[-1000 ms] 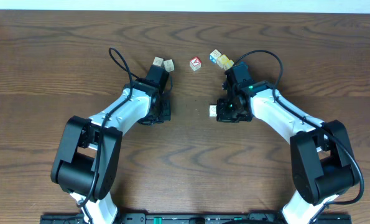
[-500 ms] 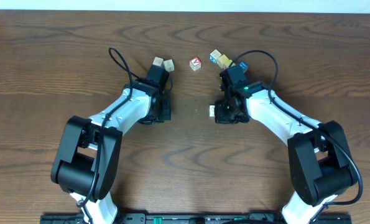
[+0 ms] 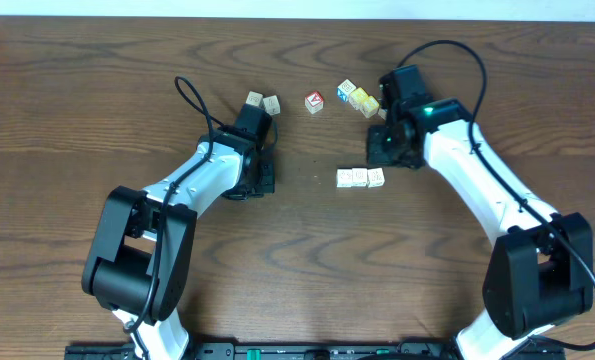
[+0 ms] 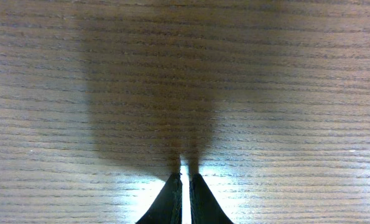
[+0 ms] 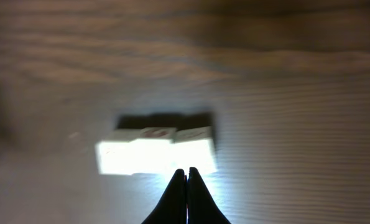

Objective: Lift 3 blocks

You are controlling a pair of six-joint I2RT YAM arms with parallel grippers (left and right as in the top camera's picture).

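Overhead only: red cube [image 3: 315, 101] beyond blocks [image 3: 360, 178]

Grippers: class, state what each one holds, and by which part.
Nothing. The left gripper is shut over bare table; the right gripper is shut and empty, the blocks lying in a row apart from it.
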